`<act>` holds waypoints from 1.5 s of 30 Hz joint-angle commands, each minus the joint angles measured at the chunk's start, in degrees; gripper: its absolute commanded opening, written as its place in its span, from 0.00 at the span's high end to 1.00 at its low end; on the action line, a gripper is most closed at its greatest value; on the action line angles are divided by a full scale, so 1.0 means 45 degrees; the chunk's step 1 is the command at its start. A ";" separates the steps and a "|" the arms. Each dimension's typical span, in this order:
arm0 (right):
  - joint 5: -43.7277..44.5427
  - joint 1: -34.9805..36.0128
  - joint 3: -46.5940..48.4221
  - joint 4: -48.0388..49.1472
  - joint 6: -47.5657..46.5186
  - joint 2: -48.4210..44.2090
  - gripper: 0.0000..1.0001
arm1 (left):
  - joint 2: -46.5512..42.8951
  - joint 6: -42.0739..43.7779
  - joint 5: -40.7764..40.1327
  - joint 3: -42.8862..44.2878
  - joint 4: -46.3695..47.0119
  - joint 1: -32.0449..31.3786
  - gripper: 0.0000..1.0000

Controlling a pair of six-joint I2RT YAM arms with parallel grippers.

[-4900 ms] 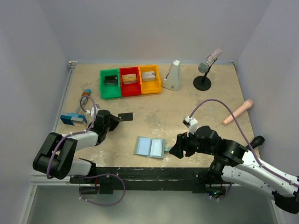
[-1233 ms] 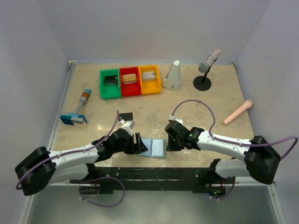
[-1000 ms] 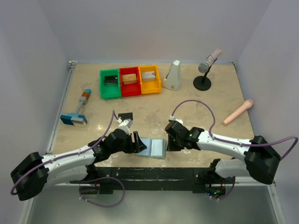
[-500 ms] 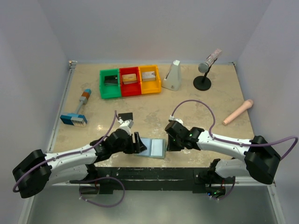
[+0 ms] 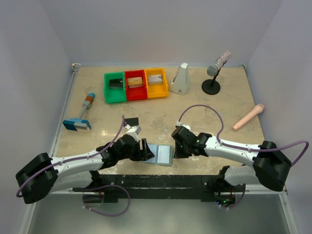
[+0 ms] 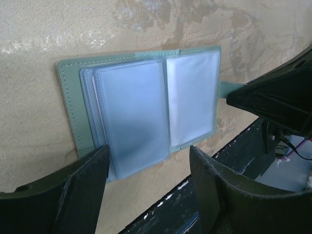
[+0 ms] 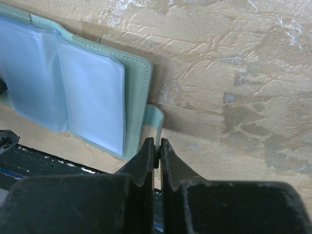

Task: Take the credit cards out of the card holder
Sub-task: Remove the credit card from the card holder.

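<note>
The holder [image 5: 163, 154] lies open and flat on the table [image 5: 195, 109] near its front edge, between the two grippers. Its pale blue inner faces show clear sleeves – a stack of several on one half, a single one on the other. Whether any sleeve has a card in it I cannot tell; they look milky and plain.

The right gripper [image 7: 156, 146] has its fingers pressed together on the tab [image 7: 156, 124] that sticks out from the holder's right side, pinning it low against the table. The left gripper [image 6: 148, 161] stands with fingers wide at the holder's opposite side, one fingertip over the near corner of the sleeve stack, the other just off the single sleeve's near edge – nothing is held between them.

A black card [image 5: 130, 121] lies bare on the table, behind the left gripper and apart from the holder.

At the back stand three bins in a row, touching: a green bin [image 5: 115, 98], a red bin [image 5: 136, 95] and a yellow bin [image 5: 157, 93]. Each holds one small flat item – dark in the green, tan in the red, tan with a pale patch in the yellow; too small to name.
</note>
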 commanded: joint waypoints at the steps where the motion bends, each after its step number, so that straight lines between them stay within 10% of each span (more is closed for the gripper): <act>1: -0.0129 -0.0036 0.0271 0.0395 -0.0071 0.0122 1.00 | 0.0269 -0.0037 0.0214 0.0130 0.0739 -0.0095 0.29; 45: -0.0500 -0.0036 -0.0178 0.0747 0.0046 0.0298 1.00 | 0.2459 0.1193 0.2344 0.3646 0.1541 -0.1892 0.29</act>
